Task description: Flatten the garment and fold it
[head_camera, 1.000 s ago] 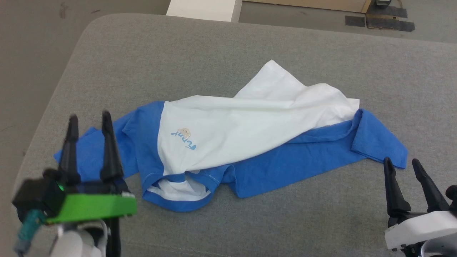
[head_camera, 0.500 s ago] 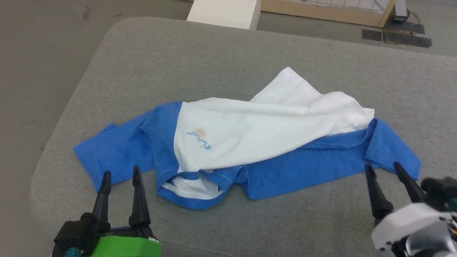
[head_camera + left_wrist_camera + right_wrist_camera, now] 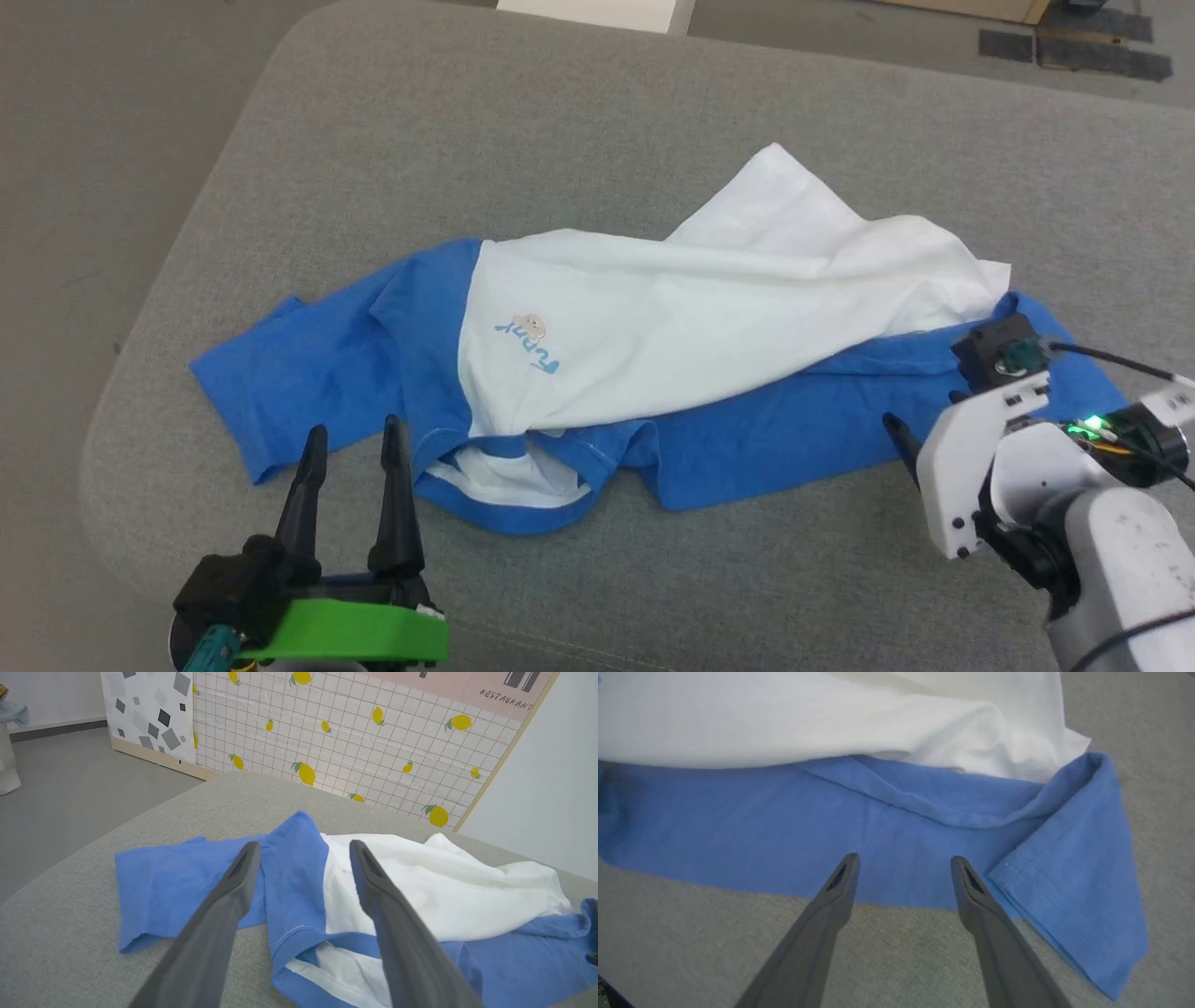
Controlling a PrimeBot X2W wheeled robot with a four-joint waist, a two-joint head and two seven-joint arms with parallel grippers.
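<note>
Shirt (image 3: 653, 317): crumpled, not yet flattened, nothing folded.
My left gripper (image 3: 356, 427): wide, empty.
My right gripper (image 3: 904, 857): wide, empty, at its near edge.

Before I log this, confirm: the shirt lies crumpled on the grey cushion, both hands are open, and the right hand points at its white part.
No: the right wrist view shows the right hand pointing at the blue part of the shirt, not the white. The rest holds: crumpled on the grey cushion, left hand open too.
</note>
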